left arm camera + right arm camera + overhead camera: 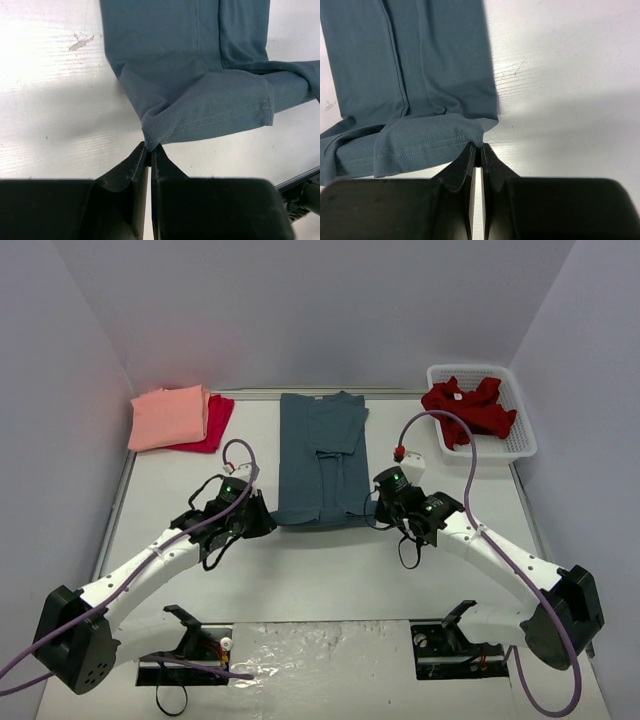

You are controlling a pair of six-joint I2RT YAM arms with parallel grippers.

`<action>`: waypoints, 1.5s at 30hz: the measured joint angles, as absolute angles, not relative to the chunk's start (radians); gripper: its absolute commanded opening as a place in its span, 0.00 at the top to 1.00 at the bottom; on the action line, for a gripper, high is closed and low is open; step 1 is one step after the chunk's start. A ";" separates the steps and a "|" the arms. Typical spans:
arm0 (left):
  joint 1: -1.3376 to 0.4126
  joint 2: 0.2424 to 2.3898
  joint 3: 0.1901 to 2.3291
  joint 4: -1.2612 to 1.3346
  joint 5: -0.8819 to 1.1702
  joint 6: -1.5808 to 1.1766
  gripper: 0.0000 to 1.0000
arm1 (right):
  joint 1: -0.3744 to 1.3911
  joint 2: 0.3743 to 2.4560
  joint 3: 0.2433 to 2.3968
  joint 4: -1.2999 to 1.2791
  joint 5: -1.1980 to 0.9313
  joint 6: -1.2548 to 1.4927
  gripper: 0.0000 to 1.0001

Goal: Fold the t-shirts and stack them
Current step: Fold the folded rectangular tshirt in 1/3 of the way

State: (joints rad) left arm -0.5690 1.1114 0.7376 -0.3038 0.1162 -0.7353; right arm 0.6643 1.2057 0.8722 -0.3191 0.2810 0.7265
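The slate-blue t-shirt (322,455) lies lengthwise in the table's middle, folded into a narrow strip with its sleeves turned in. My left gripper (268,520) is shut on its near left hem corner (150,137). My right gripper (376,508) is shut on the near right hem corner (479,136). Both corners are pinched at the fingertips well above the table. A folded salmon-pink t-shirt (168,417) rests on a crimson t-shirt (214,420) at the back left. A dark red t-shirt (468,408) lies crumpled in the basket.
The white lattice basket (522,432) stands at the back right corner. Grey walls close in the table on the left, back and right. White tabletop (320,570) stretches between the shirt's hem and the arm bases.
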 measured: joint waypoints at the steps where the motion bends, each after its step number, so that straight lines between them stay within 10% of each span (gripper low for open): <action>1: -0.564 1.120 0.744 -0.302 0.120 -0.732 0.98 | 0.659 1.215 0.875 -0.314 0.279 0.722 1.00; 45: -0.438 1.486 1.085 -0.279 0.182 -0.627 0.98 | 0.421 1.594 1.188 -0.240 0.120 0.503 1.00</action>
State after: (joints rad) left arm -0.4381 1.4864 1.0847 -0.2790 0.1818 -0.6266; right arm 0.4210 1.5936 1.1885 -0.2398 0.1196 0.5026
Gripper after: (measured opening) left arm 0.034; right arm 0.018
